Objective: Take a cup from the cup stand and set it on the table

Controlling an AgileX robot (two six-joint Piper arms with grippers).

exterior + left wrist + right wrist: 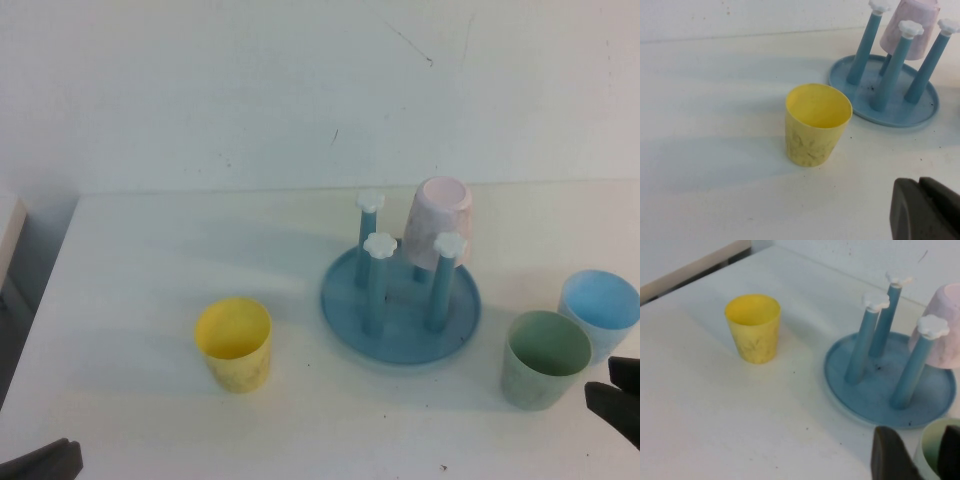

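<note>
You are reading no text, label, brand or number on anything in these views.

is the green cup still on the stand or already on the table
On the table. The green cup stands upright, mouth up, on the white table right of the stand, beside the blue cup; only the pink cup hangs on a peg.

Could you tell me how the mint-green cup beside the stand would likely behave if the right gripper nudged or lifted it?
The mint-green cup stands upright and empty on the table, so it is probably light and slides easily. Its base is narrower than its rim, so a high push may tip it. The right gripper sits beside it; the left gripper is far off.
</note>
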